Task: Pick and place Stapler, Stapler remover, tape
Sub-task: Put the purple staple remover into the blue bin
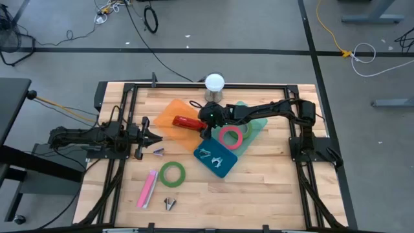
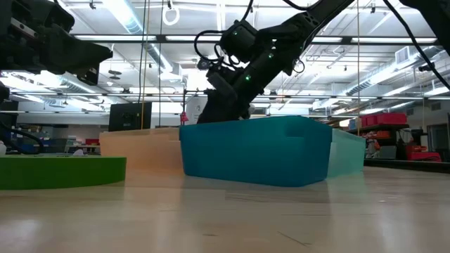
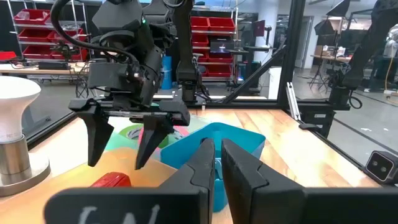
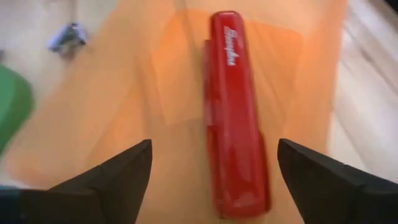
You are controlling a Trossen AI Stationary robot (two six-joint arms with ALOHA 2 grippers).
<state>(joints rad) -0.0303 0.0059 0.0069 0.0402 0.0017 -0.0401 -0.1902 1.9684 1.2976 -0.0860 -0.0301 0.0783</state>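
Note:
A red stapler (image 1: 187, 122) lies flat in the orange tray (image 1: 169, 111); it also shows in the right wrist view (image 4: 233, 112). My right gripper (image 1: 205, 127) hangs open just above it, one finger on each side of its near end (image 4: 239, 199), touching nothing. A pink tape roll (image 1: 230, 136) lies in the pale green tray (image 1: 257, 127). Two stapler removers lie in the blue tray (image 1: 223, 165). My left gripper (image 1: 154, 137) is shut and empty at the table's left, pointing right.
On the bare table lie a green tape roll (image 1: 173, 173), a pink stapler (image 1: 147, 188) and two more stapler removers (image 1: 158, 152) (image 1: 169, 204). A white lamp (image 1: 215, 83) stands at the far edge behind the trays. Free room at the near right.

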